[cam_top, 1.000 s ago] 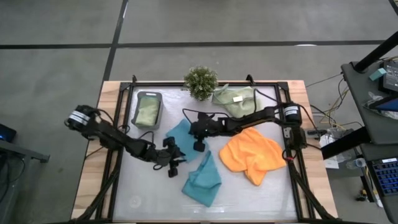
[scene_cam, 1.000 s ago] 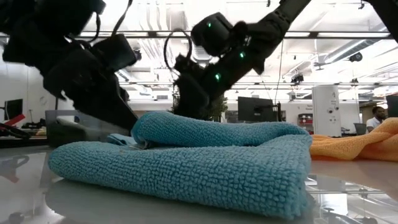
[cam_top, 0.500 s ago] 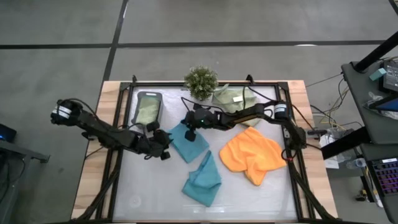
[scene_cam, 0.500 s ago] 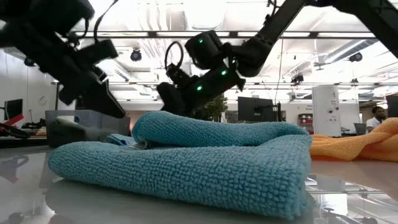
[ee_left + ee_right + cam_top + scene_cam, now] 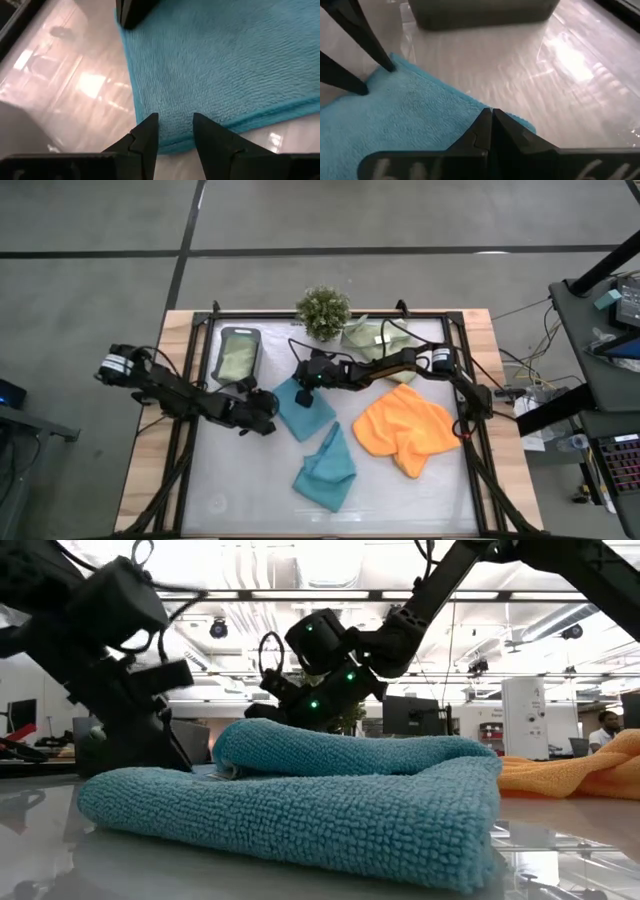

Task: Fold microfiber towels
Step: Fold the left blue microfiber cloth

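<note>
Tabletop, tray (image 5: 222, 340) holding green towel (image 5: 238, 360)

We cannot tell whether the left gripper's fingers (image 5: 150, 131) actually pinch the teal towel (image 5: 220, 65) or only rest on its edge. In the low view the nearer, folded teal towel (image 5: 300, 810) hides the table behind it, and the orange towel (image 5: 590, 772) is cut off at the edge. The tray's (image 5: 240, 356) pale green contents are a towel.
</note>
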